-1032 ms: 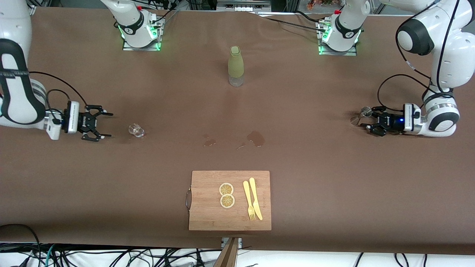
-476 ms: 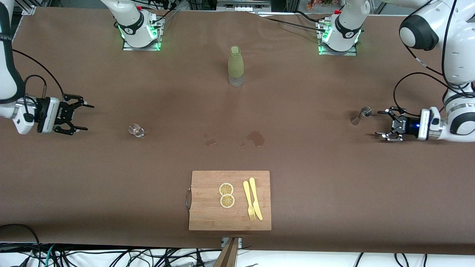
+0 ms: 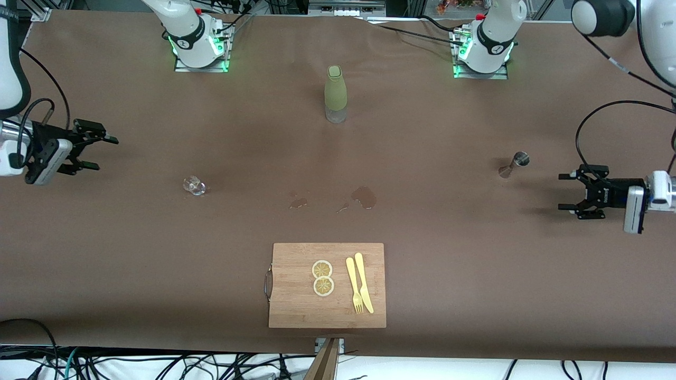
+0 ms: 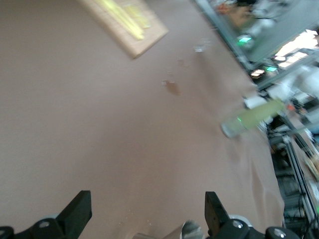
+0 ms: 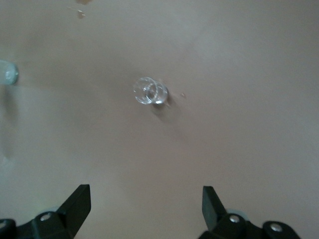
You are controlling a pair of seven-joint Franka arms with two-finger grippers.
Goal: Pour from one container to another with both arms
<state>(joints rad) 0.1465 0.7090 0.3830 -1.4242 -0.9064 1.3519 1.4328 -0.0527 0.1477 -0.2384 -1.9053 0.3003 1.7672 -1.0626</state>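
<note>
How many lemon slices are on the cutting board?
2. Both lemon slices lie side by side on the cutting board, beside the fork: one farther from the front camera, the other nearer. None seems hidden.

Both white arms (image 3: pixel 655 37) hover at the table's ends, empty.

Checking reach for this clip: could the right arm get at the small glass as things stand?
Probably yes. The right gripper is open and empty, toward its own end of the table, with only bare tablecloth between it and the small glass.
</note>
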